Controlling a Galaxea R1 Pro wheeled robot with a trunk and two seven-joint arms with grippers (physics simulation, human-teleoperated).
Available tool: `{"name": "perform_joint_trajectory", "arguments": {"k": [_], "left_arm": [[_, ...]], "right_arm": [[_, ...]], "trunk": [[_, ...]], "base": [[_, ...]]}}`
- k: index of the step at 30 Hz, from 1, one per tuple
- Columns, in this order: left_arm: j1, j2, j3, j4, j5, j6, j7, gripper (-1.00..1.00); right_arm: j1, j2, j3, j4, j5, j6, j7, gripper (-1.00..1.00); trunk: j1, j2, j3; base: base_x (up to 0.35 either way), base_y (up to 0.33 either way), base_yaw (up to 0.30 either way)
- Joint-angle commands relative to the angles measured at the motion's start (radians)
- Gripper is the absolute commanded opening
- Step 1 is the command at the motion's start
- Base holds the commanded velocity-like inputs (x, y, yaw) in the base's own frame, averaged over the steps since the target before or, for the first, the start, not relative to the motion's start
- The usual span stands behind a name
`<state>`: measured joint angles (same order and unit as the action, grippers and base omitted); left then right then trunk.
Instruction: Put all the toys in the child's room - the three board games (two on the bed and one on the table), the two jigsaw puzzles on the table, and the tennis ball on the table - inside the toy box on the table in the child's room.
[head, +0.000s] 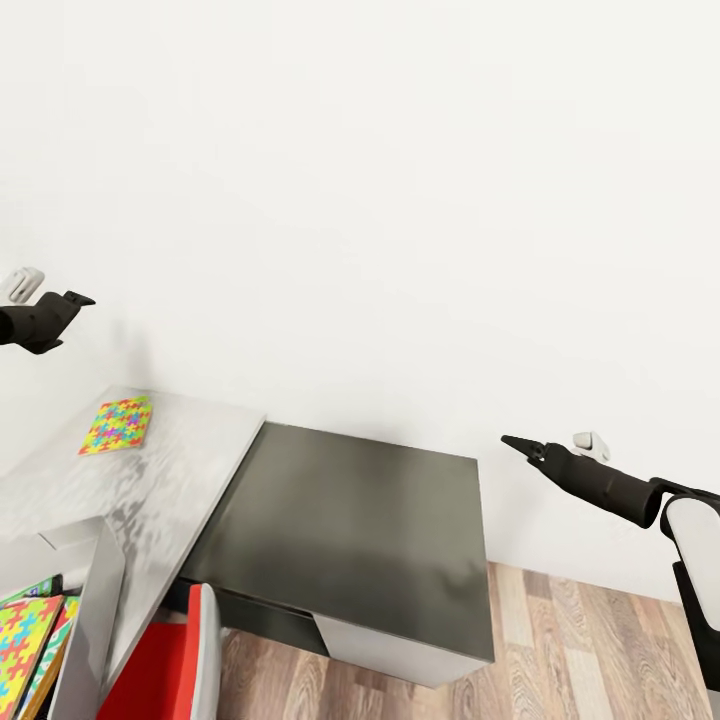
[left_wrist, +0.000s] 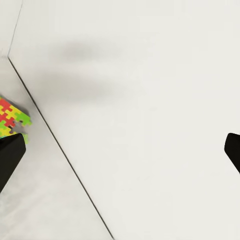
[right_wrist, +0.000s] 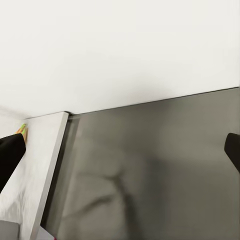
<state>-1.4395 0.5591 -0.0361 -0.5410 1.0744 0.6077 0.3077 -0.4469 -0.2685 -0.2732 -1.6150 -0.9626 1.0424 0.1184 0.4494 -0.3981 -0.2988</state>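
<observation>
Pale table (head: 170, 480), one jigsaw puzzle (head: 117, 425) flat near its back edge

The toy box (head: 88, 620) is cut off by the head view's lower left corner, so most of its walls and floor fall outside it. Inside it, a jigsaw puzzle (head: 22, 645) and the flat boxes under it are cropped too, their lettering unreadable. The red chair (head: 160, 670) is cut by the bottom edge. In the left wrist view a finger (left_wrist: 9, 157) covers part of the puzzle on the counter (left_wrist: 35, 200).
</observation>
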Motion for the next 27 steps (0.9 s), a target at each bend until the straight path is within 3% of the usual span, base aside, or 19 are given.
{"name": "perform_joint_trajectory", "arguments": {"k": [1, 14, 27], "left_arm": [[-0.001, 0.001, -0.004, -0.001, 0.01, 0.001, 0.009, 1.0], [0.007, 0.001, -0.004, -0.001, 0.011, 0.001, 0.01, 1.0], [0.02, -0.003, -0.005, -0.003, 0.012, 0.004, 0.007, 1.0]], "right_arm": [[-0.001, 0.0, -0.002, 0.0, 0.01, 0.005, 0.01, 1.0], [-0.001, 0.0, -0.004, 0.0, 0.01, 0.005, 0.01, 1.0], [-0.001, 0.0, -0.005, 0.0, 0.01, 0.005, 0.01, 1.0]], "trunk": [[0.001, -0.002, -0.002], [0.001, -0.002, 0.001], [0.001, -0.002, 0.002]], "base": [[0.0, 0.001, 0.126], [0.0, 0.0, 0.181], [0.0, 0.051, 0.049]]}}
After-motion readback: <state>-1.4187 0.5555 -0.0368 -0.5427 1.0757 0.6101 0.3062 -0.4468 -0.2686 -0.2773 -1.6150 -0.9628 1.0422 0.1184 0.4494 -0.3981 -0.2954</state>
